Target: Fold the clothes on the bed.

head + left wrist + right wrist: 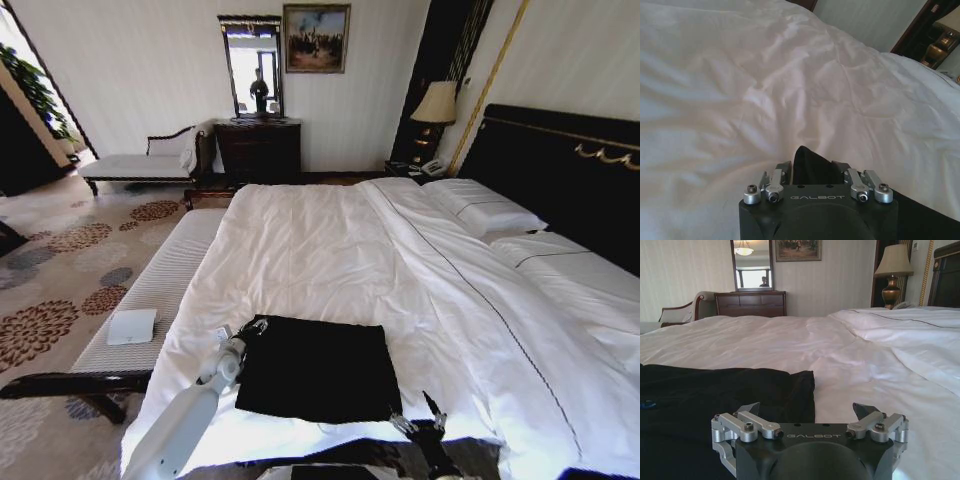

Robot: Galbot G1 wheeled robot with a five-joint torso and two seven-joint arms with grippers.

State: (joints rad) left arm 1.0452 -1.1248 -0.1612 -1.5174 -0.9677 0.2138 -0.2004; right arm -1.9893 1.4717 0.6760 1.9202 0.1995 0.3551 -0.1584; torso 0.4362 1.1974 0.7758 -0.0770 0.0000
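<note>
Head view: black T-shirt (318,367), already lying as a rough rectangle, is resting on the white duvet of the bed (330,250) near its side edge.

Left gripper (243,331): sitting at the shirt's far-left corner; in the left wrist view (812,172) its fingers are closing narrow on a raised peak of black fabric (810,165).

Right gripper (418,413): hovering at the shirt's near-right corner, fingers standing wide and holding nothing; right wrist view (810,412) is showing the cloth's edge (740,390) just ahead.

Step in hand, as judged: pinching corners for a fold. Both layers should be caught, duvet left out, and the two corners lifted evenly.

Room: broad bare duvet is lying beyond the shirt toward the pillows (485,208); side edge is close behind the grippers; bench (150,290) is running alongside on the left.
</note>
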